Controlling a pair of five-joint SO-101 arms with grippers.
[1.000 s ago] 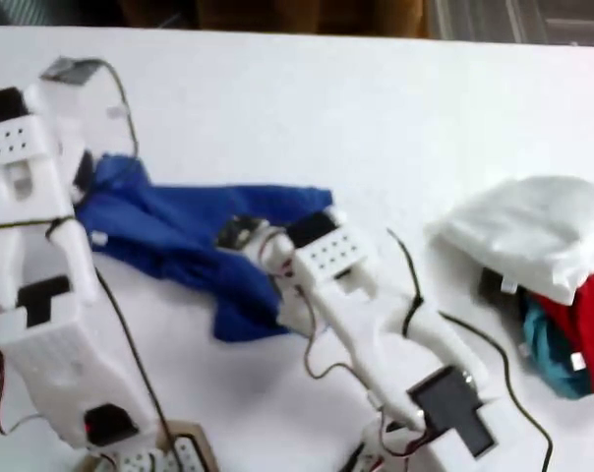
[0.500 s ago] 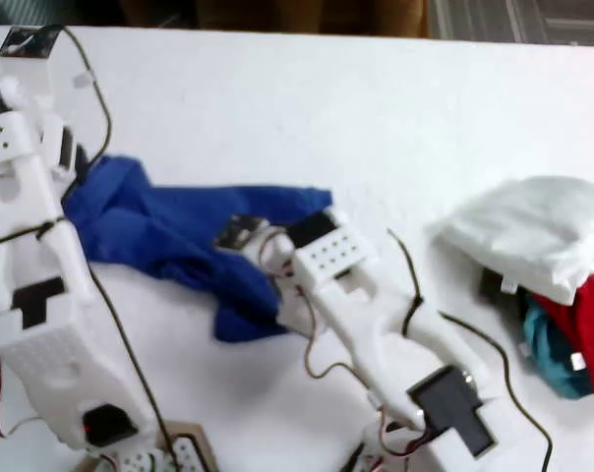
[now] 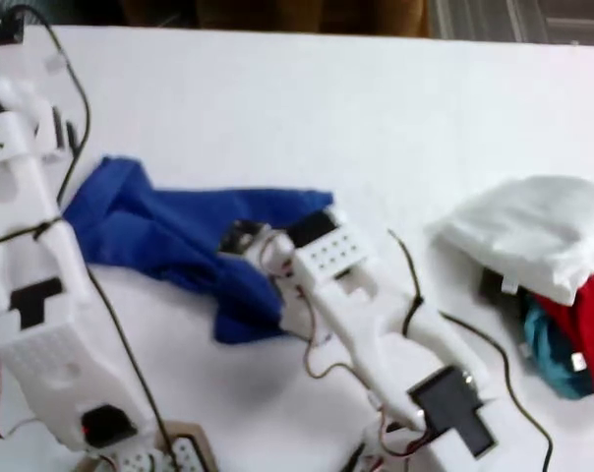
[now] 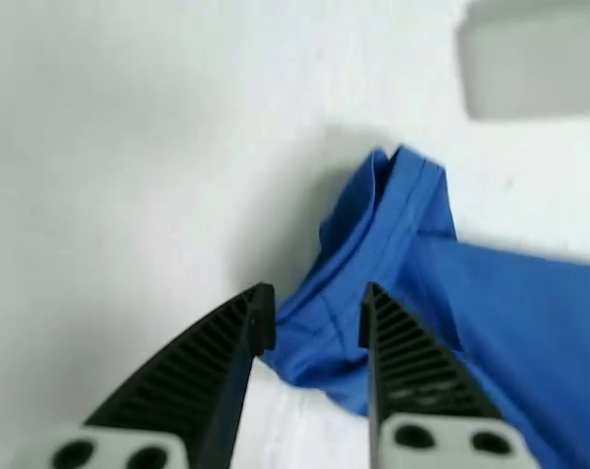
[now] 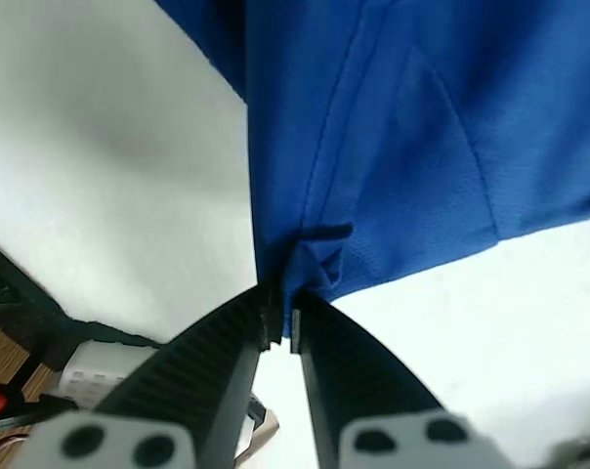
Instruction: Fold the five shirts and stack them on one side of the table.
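Meanwhile, the left gripper [image 4: 316, 305] had drawn back off the crumpled blue cloth shirt [image 3: 184, 241], its jaws parted and empty just beyond the shirt's bunched end. The right gripper [image 5: 280, 315] stayed clenched on the shirt's opposite edge. The white-topped pile of folded shirts [image 3: 533, 236] lay well apart from it, suggesting this fold was barely begun.
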